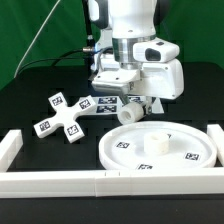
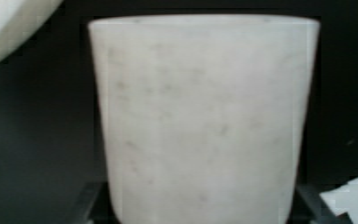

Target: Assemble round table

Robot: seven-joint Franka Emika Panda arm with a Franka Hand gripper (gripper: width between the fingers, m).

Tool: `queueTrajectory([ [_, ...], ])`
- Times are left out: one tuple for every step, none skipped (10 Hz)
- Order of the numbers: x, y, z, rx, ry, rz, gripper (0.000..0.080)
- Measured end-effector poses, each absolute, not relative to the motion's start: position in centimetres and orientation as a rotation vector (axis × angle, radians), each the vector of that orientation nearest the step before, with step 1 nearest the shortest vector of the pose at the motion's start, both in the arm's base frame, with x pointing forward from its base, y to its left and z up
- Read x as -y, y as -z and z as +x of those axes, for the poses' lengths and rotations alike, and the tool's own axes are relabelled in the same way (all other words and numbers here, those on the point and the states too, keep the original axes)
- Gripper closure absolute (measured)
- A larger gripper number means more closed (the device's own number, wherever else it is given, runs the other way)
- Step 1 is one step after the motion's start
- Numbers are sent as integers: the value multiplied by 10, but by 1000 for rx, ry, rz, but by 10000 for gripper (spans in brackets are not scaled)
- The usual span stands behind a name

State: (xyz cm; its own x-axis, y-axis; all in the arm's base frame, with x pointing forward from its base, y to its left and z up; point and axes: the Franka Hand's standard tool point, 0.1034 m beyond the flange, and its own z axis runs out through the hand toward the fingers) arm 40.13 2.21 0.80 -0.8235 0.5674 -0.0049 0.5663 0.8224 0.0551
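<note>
Just beside the rimmed round disc [image 1: 172,131], with gripper [image 1: 128,106] clamped on the short cylindrical leg [image 2: 202,115]: could totally miss the central hub [image 1: 155,141] or jam crooked if lowered tilted.

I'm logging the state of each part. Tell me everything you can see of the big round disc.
The round disc is white, plastic-looking, with a raised rim all round and a short cylindrical hub standing at its centre. At least two black-and-white square tags sit on its face. It lies flat, hub upward, on the black table, on the exterior view's right of the cross-shaped base and close to the white rail frame; whether they touch cannot be told. Nothing rests on it.
</note>
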Motion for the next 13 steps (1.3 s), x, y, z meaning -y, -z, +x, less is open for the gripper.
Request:
queueTrajectory([
  [-22, -8, 401, -2978, -80, 931, 314],
  [-22, -8, 401, -2976, -80, 935, 187],
  [-22, -8, 401, -2974, -80, 942, 161],
  [-21, -8, 401, -2973, -80, 948, 161],
  [-21, -9, 401, -2969, -76, 961, 152],
  [-23, -19, 406, -2930, -52, 1058, 152],
  [-26, -34, 414, -2884, -47, 1100, 151],
  [-28, -42, 418, -2818, -47, 1232, 151],
  [-28, -50, 421, -2740, -44, 1372, 151],
  [-29, -54, 422, -2662, -51, 1504, 151],
  [-32, -56, 424, -2536, -66, 1704, 151],
  [-39, -59, 427, -2392, -85, 1894, 151],
  [-43, -63, 433, -2276, -102, 2027, 151],
])
